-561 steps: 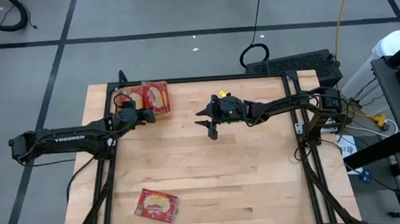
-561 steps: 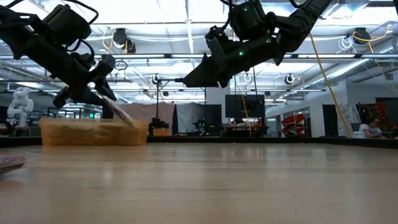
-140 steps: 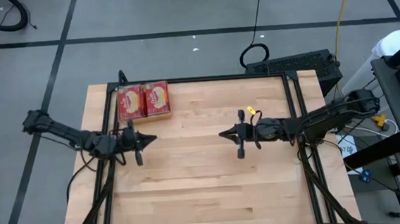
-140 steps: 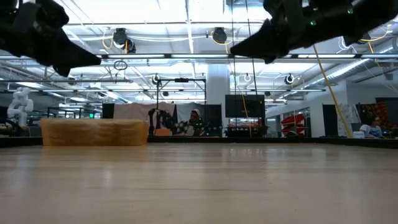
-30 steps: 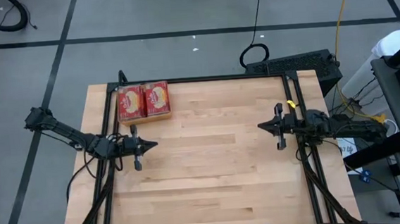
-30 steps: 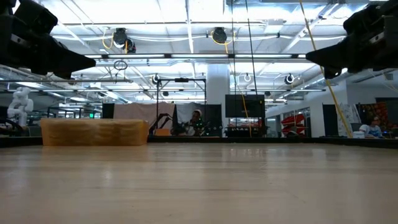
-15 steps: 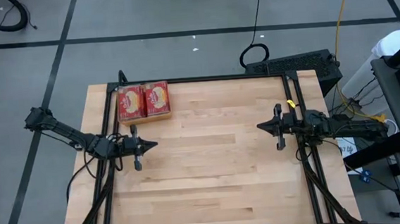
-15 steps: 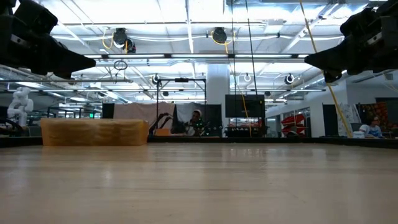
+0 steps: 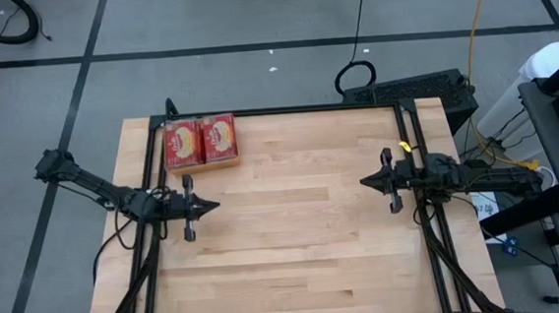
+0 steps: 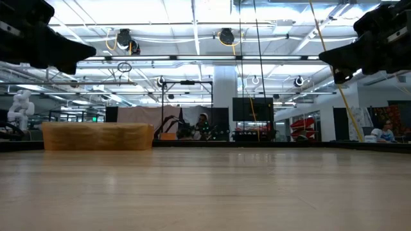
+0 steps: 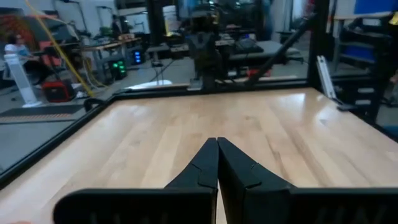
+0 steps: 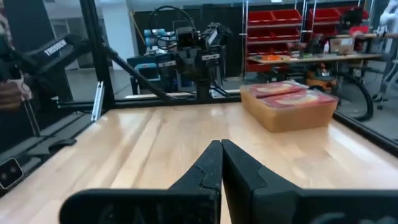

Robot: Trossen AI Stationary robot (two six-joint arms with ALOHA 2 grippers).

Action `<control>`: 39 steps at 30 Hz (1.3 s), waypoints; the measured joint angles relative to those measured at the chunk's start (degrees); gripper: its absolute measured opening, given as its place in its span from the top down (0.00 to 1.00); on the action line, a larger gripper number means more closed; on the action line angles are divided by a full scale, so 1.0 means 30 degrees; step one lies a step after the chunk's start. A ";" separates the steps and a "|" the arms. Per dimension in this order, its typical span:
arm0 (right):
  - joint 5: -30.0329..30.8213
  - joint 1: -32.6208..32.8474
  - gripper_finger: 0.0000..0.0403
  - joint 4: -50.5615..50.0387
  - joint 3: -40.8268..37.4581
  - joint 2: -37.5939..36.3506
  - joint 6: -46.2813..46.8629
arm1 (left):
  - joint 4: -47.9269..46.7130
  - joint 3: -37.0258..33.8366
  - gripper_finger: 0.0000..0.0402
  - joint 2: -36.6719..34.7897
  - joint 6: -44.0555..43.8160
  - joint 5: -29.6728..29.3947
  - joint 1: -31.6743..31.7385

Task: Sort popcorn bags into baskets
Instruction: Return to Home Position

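Two bags (image 9: pixel 184 140) fill the bin (image 9: pixel 203 166) on the wood table (image 9: pixel 296 244); left gripper (image 9: pixel 211 205) hovers near it, right gripper (image 9: pixel 364 181) well apart, both with fingers pressed together; bright workshop beyond.

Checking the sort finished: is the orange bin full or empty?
Full: popcorn bags cover the whole orange bin, reaching its rim in the right wrist view.

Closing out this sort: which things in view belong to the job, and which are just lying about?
Job: popcorn bags in the orange bin; left gripper, right gripper, both shut, over the table.
Lying about: black case, coiled cable, both on the floor.
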 joint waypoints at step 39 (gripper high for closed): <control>-0.0061 0.0000 1.00 0.0595 -0.0004 -0.0003 -0.0011 | -0.7442 0.0000 0.99 -0.8287 0.1033 0.9805 0.9280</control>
